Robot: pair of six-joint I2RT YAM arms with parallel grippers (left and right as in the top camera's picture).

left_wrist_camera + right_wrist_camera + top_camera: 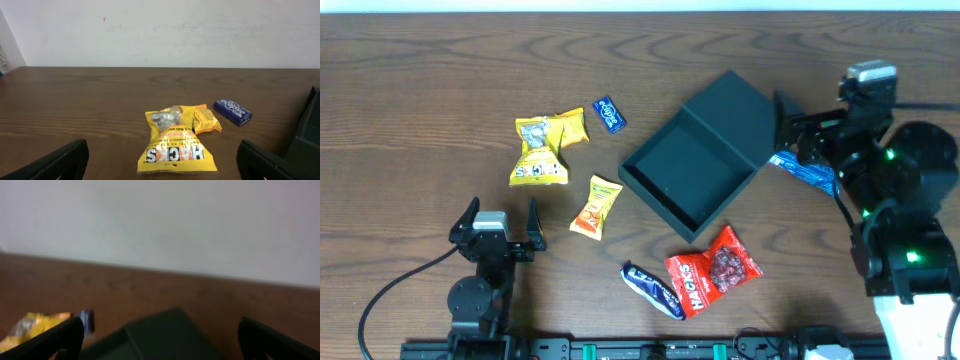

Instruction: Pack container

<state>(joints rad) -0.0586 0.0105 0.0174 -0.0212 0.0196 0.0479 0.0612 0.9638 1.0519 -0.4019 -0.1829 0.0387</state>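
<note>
- My left gripper (502,213), near left, and my right gripper (782,125), just beside the lid, both stand wide open and empty.
- The container (688,168) sits mid-table, lid folded open to the far right, nothing inside.
- I'd start with the yellow packet (539,152) ahead of the left gripper: pinch an edge and lift it clear of the container's wall.

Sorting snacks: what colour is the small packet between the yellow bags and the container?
Small packet: dark blue, white lettering; clearest in left wrist view.
</note>
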